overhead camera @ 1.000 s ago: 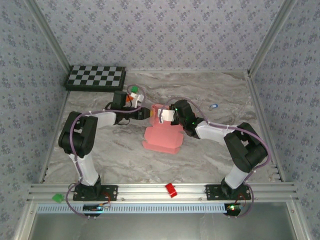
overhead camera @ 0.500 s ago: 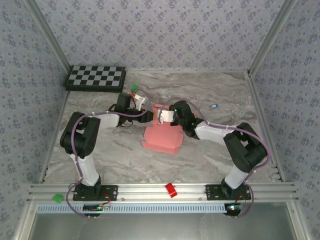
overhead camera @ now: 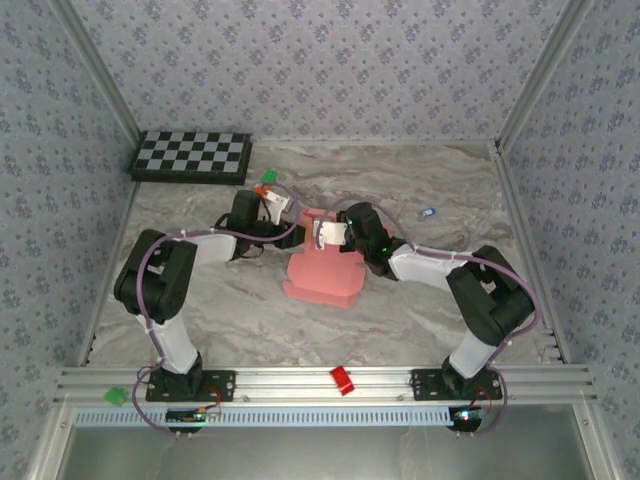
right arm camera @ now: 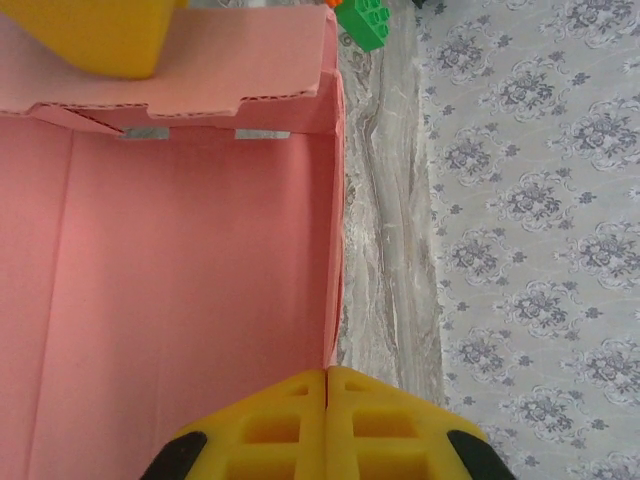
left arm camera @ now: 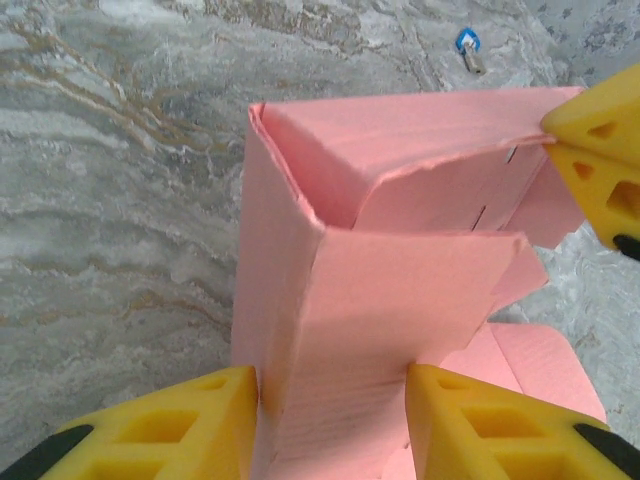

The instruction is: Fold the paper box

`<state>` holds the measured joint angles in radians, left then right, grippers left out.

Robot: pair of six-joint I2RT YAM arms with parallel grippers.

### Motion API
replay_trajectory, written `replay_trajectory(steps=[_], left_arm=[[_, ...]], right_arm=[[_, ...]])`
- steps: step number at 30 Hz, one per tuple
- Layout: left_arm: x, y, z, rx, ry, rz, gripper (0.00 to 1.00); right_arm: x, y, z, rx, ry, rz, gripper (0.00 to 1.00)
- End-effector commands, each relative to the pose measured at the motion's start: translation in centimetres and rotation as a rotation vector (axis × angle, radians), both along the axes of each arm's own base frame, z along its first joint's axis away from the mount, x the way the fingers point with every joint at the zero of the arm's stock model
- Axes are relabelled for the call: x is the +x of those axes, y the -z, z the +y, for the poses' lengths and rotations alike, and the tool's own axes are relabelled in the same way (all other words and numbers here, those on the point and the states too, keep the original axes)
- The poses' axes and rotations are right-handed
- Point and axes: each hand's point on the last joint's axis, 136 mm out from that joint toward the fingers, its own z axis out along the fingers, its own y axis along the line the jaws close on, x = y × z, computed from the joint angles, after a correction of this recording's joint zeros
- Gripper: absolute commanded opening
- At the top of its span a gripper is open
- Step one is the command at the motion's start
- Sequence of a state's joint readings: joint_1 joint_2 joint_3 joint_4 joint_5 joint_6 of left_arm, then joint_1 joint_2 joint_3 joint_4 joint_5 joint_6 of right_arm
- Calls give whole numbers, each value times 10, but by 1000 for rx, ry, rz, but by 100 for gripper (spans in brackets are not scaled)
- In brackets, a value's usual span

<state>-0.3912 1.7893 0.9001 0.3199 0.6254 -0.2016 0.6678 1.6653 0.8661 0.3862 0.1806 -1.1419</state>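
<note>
Where its two yellow fingers press together, the right gripper (right arm camera: 327, 378) pinches the rim of an upright side wall of the paper box (right arm camera: 180, 280), its arm folded at the elbow and its forearm extending leftward over the table (overhead camera: 430, 300). The left gripper (left arm camera: 330, 375), on a forearm stretched rightward from a bent elbow, has its fingers (left arm camera: 170, 435) spread, with a raised pink panel standing in the gap between them. From overhead the box sits mid-table between the two wrists, its flat sheet spreading toward the bases, and both pairs of fingers are too small to read. The left wrist camera catches a small blue object (left arm camera: 467, 45) beyond the box, whose lower flaps run off that frame.
</note>
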Motion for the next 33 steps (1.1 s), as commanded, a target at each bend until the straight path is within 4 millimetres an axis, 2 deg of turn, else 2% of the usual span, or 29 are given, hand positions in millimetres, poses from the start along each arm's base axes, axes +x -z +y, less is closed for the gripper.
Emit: replay_trajectory(steps=[1, 14, 22, 33], left_arm=[[3, -13, -1, -17, 1, -75, 42], [-11, -9, 0, -28, 23, -94, 41], [-10, -16, 2, -36, 5, -132, 43], [-1, -15, 1, -71, 12, -137, 42]], right_arm=[[-5, 1, 2, -9, -16, -31, 0], [-10, 4, 7, -43, -16, -113, 0], [-9, 3, 8, -42, -16, -116, 0], [-13, 4, 9, -37, -19, -108, 0]])
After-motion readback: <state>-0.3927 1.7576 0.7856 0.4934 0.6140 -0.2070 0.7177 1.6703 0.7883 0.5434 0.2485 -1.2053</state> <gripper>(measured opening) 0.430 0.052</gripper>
